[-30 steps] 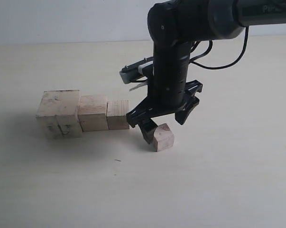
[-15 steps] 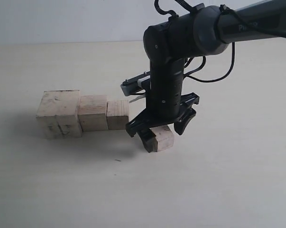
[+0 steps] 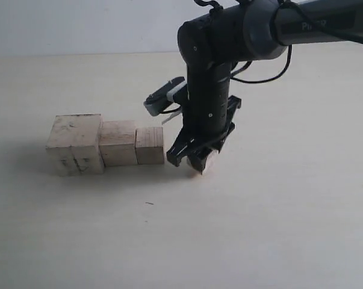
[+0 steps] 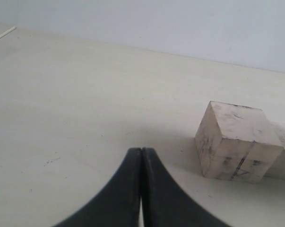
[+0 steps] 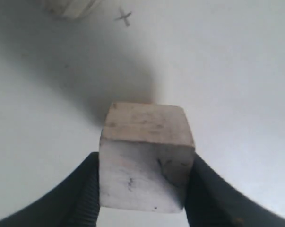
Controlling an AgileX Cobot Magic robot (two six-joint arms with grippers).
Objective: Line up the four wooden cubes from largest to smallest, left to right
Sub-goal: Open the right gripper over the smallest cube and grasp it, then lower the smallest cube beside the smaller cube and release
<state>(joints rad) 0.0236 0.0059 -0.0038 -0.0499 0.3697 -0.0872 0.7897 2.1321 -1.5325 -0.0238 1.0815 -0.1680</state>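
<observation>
Room for moving lay mostly on the right and front of the table (image 3: 271, 229), which was bare there. On the left stood a row of three touching blocks: the largest cube (image 3: 76, 144) with dark scuffs at the far left, the second cube (image 3: 118, 143) against its right face, and the third cube (image 3: 150, 146) against that one. The largest cube's front edge stood further forward than the other two.

The right gripper (image 3: 196, 158) hung just beside the third cube's free right edge, with only a narrow gap between them. It was clamped on the smallest cube (image 5: 147, 156), its black fingers (image 5: 85, 189) pressed flat on two opposite sides. In the exterior view only a pale sliver of that cube showed; whether it cleared the table could not be told.

The left gripper (image 4: 141, 153) had its tips pressed together with nothing between them, well above bare table, with the largest cube's near corner a little ahead of it.

A second earlier the right gripper had been spread wide over the smallest cube, which sat skewed on the table, further from the row. Since then the jaws had narrowed onto it and it had come nearer the third cube. The row of three had not moved.
</observation>
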